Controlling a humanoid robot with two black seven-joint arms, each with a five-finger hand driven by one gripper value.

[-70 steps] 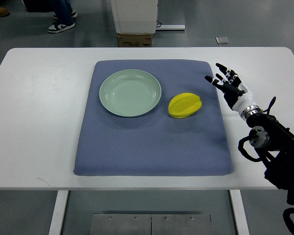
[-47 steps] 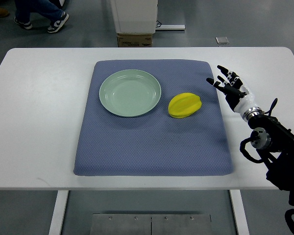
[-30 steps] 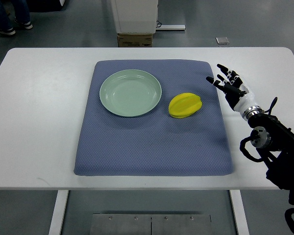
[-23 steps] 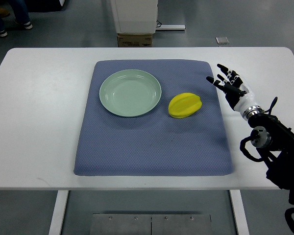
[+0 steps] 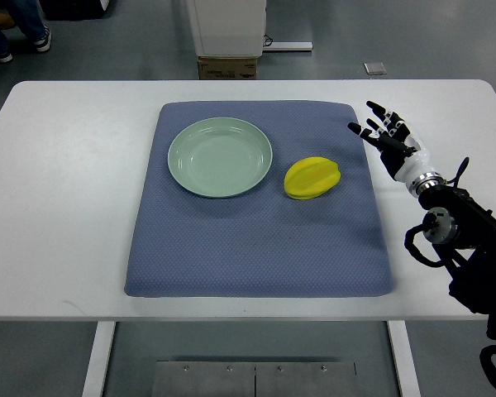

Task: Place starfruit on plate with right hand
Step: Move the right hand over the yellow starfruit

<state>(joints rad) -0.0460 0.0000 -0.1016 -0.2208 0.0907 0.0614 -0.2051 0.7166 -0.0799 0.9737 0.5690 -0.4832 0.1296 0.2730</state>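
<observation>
Here the starfruit (image 5: 312,178) lies on the blue mat (image 5: 256,240), just right of the green plate (image 5: 220,157); the right hand (image 5: 388,139) (fingers spread, holding nothing) hovers apart to its right.

Before me a white table (image 5: 66,207) stands on grey floor (image 5: 413,37), with a white cabinet (image 5: 227,25) and cardboard box (image 5: 227,67) behind it.

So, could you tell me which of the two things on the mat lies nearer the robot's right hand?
The yellow starfruit: it lies between the green plate and the open right hand, on the mat's right half.
</observation>
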